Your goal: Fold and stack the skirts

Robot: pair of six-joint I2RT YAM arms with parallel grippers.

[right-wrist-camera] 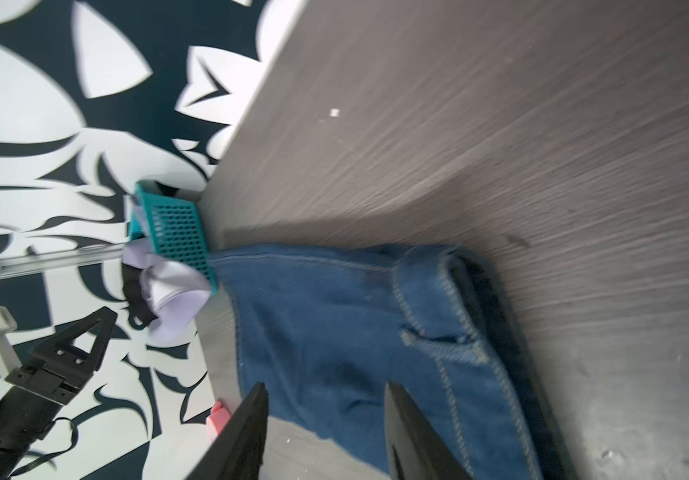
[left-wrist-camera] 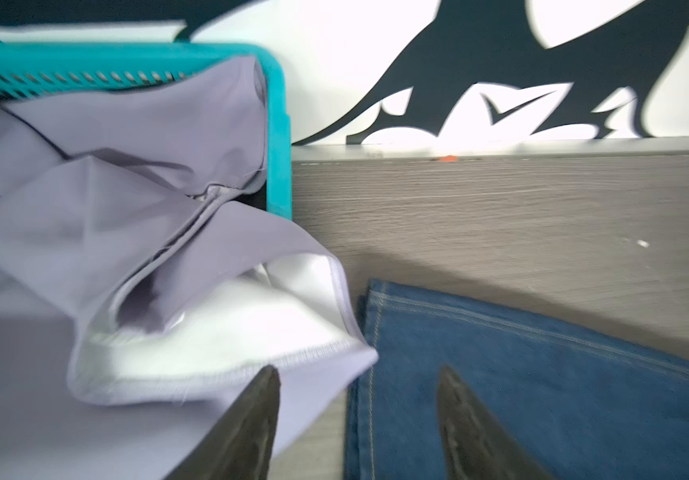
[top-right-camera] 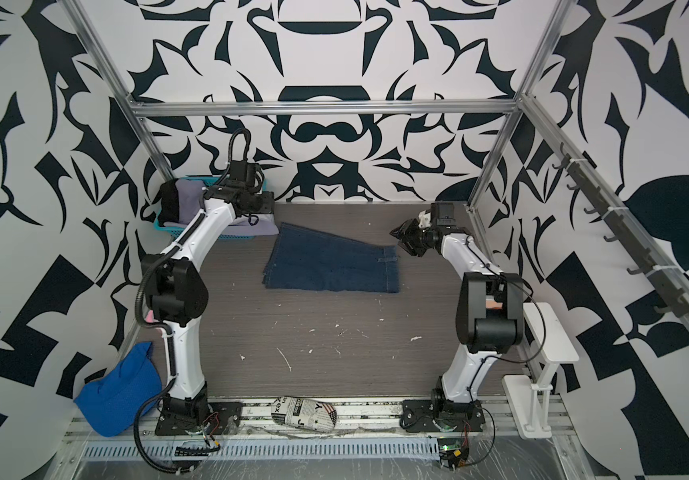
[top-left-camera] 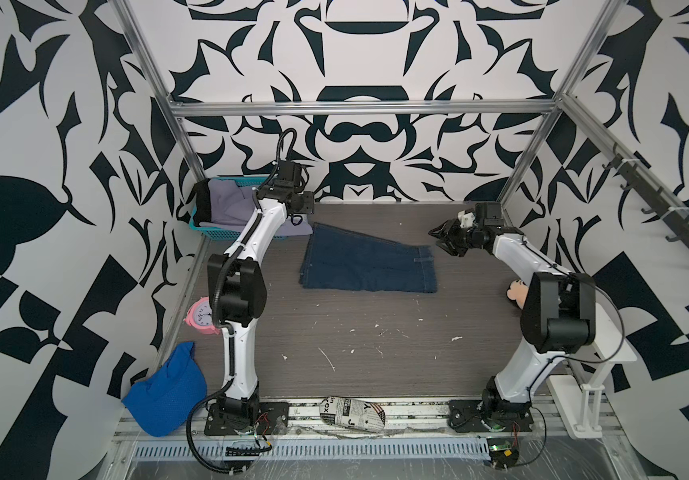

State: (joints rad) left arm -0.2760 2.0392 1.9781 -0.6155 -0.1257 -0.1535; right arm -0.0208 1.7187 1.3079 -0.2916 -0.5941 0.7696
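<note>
The dark blue denim skirt (top-left-camera: 370, 262) (top-right-camera: 332, 262) lies folded flat on the table, towards the back. The pale lavender skirt (top-left-camera: 226, 203) (left-wrist-camera: 126, 187) spills over the basket's rim onto the table, beside the black skirt (top-left-camera: 203, 203) inside. My left gripper (left-wrist-camera: 357, 374) hangs open and empty over the gap between the lavender hem and the denim's edge (left-wrist-camera: 542, 395); in both top views its wrist hides the fingers. My right gripper (top-left-camera: 442, 239) (right-wrist-camera: 326, 386) is open and empty, raised just past the denim's waistband end (right-wrist-camera: 334, 311).
The teal basket (top-left-camera: 210, 235) (left-wrist-camera: 278, 124) stands in the back left corner. A pink alarm clock (top-left-camera: 201, 318) sits by the left wall, a bright blue mesh cloth (top-left-camera: 168, 390) front left, a newspaper-print bundle (top-left-camera: 353, 411) at the front rail, a plush toy (top-left-camera: 515, 291) and white stand (top-left-camera: 609, 345) at right.
</note>
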